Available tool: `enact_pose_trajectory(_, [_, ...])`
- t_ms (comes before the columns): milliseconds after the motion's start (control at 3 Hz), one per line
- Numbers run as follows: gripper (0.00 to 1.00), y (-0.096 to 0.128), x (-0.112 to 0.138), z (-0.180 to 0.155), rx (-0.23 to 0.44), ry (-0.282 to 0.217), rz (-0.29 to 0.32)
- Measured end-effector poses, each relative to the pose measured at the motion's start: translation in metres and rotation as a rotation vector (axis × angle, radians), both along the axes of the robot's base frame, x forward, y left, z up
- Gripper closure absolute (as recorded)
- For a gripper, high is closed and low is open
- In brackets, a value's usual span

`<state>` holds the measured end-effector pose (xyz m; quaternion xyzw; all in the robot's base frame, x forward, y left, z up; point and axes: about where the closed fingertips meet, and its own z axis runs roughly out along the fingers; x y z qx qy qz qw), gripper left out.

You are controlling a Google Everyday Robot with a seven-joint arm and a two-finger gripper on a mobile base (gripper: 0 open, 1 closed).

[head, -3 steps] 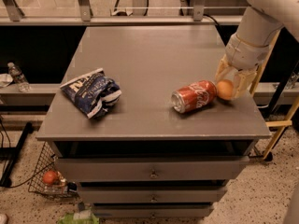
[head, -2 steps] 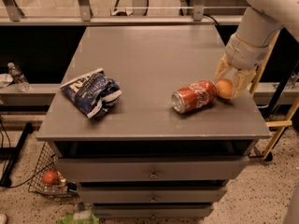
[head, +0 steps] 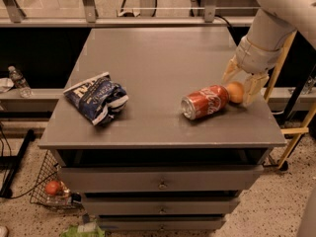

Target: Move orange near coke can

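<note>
Your arm (head: 284,14): smooth white tubular shell, pale-grey wrist cuff. Your gripper (head: 238,89), at the table's (head: 148,58) 3 o'clock edge: cream-yellow.

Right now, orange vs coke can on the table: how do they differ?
Colour: the orange is pale orange and plain; the coke can is red with white script and a silver end.
Shape and size: the orange is a small ball; the coke can is a longer cylinder, lying on its side.
Gripper: the gripper is at the orange, not the coke can.
Shared: both are side by side at one end of the table.
</note>
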<state>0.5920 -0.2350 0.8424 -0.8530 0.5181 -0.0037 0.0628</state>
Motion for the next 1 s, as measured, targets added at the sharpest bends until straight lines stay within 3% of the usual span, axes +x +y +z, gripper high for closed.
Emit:
enact_pose_trajectory(667, [0.0, 0.001, 0.004, -0.002, 0.006, -0.014, -0.004])
enact_pose_trajectory(1000, [0.0, -0.013, -0.005, 0.009, 0.024, -0.057, -0.045])
